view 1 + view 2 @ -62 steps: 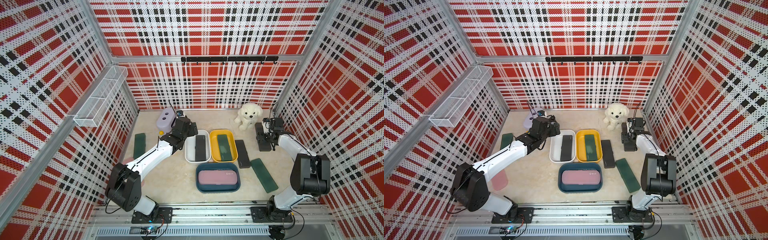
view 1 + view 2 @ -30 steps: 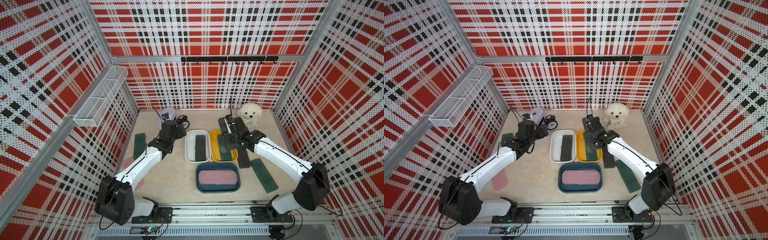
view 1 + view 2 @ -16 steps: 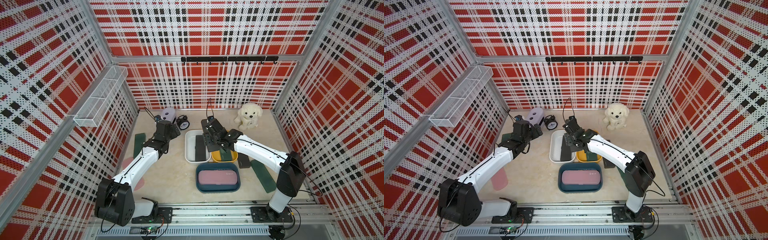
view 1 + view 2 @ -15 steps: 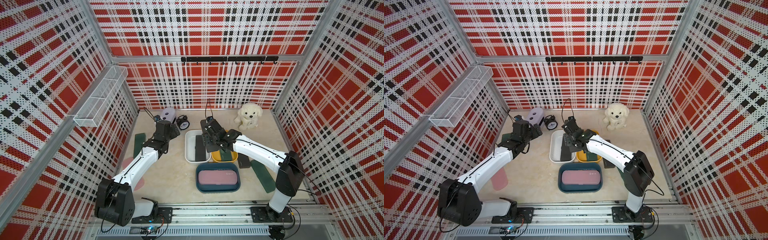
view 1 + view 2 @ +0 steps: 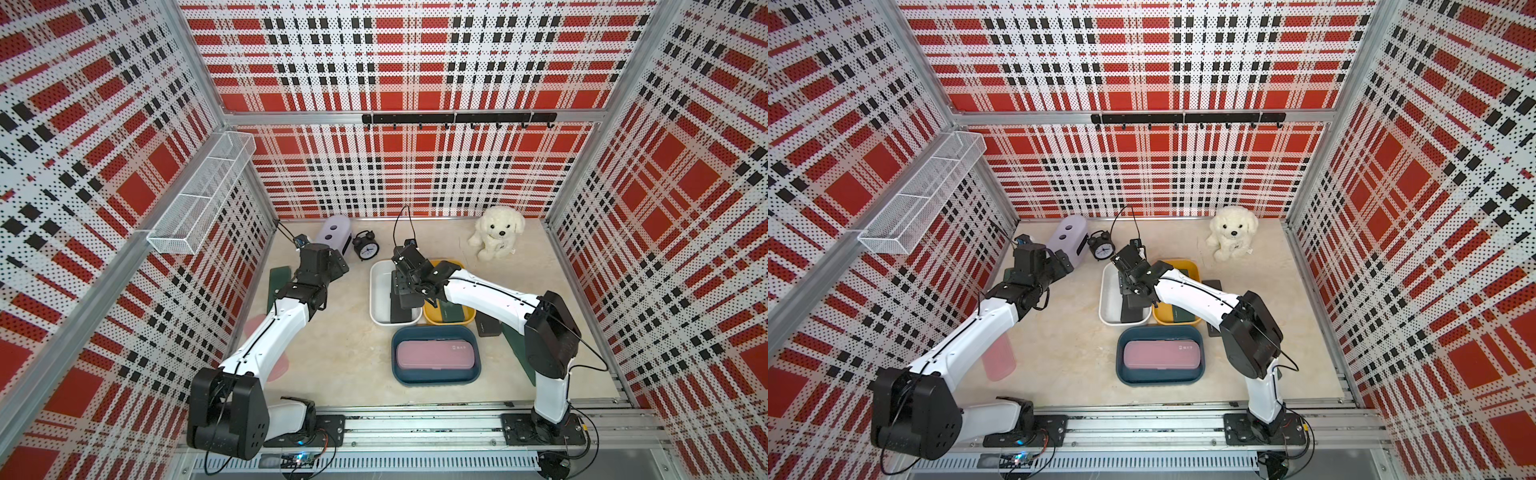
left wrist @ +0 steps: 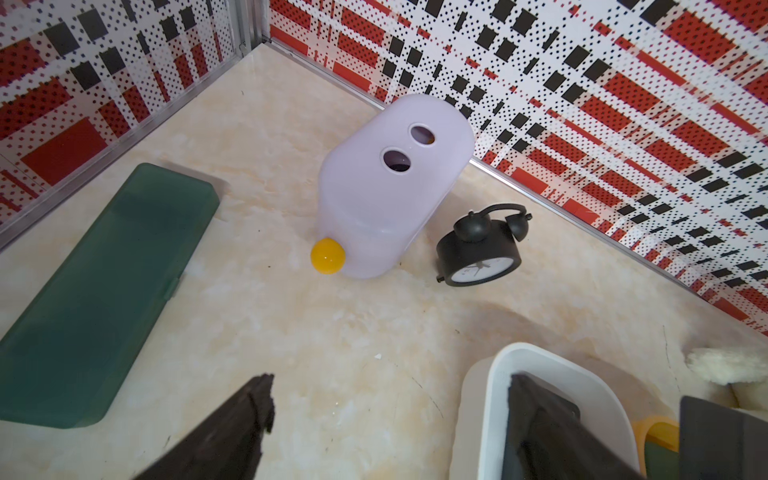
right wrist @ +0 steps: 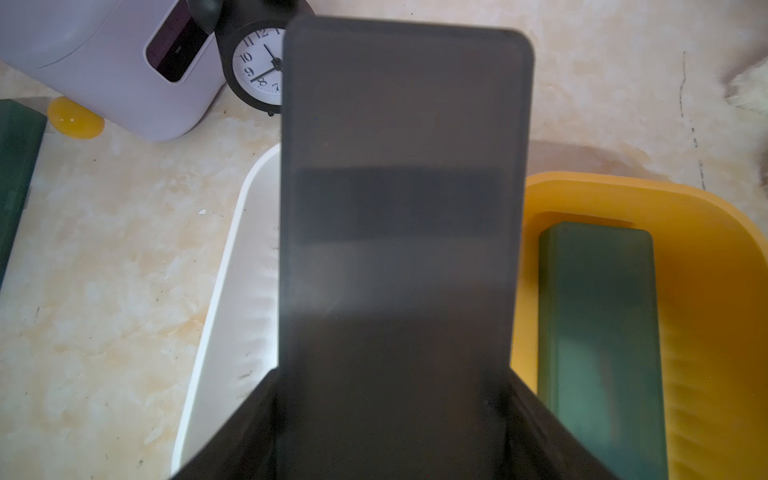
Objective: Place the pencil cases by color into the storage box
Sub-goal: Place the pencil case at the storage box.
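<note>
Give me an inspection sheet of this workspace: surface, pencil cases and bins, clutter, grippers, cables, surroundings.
Surface: beige marbled table, no spills seen.
Job's things: held black case over the white bin; binned green case in the yellow bin; binned pink case in the blue bin. Loose: wall-side green case, loose pink case under the left arm, loose black case and right-side green case by the right arm.
Clutter: lilac box, yellow ball against it, alarm clock, plush dog.
Grippers: left gripper open, empty; right gripper shut on the held black case.
Cables: black cable looping off the right wrist.
Surroundings: plaid perforated walls, wire basket, hook rail.
</note>
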`<control>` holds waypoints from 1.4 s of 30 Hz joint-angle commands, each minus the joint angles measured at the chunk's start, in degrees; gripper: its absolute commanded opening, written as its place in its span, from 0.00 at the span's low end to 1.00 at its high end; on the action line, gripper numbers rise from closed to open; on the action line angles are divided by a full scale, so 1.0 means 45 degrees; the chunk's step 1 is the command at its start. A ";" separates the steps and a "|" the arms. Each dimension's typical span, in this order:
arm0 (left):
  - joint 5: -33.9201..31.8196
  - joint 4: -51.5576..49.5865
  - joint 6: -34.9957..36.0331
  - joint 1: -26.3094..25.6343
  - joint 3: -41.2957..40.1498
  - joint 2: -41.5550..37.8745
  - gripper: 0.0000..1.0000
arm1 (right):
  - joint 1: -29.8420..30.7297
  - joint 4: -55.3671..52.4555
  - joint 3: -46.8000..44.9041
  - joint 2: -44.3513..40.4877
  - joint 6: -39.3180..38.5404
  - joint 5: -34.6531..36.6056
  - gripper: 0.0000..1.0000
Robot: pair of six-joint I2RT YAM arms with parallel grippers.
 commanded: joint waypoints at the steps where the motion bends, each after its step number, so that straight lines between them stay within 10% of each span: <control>1: 0.0100 -0.0067 0.0108 0.0171 -0.0153 -0.0338 0.92 | 0.0118 0.0560 0.0619 0.0454 0.0235 0.0330 0.59; 42: 0.0425 0.0068 0.0306 0.0389 -0.0360 -0.0351 0.92 | 0.0345 0.0580 0.1577 0.2824 0.0343 0.0713 0.58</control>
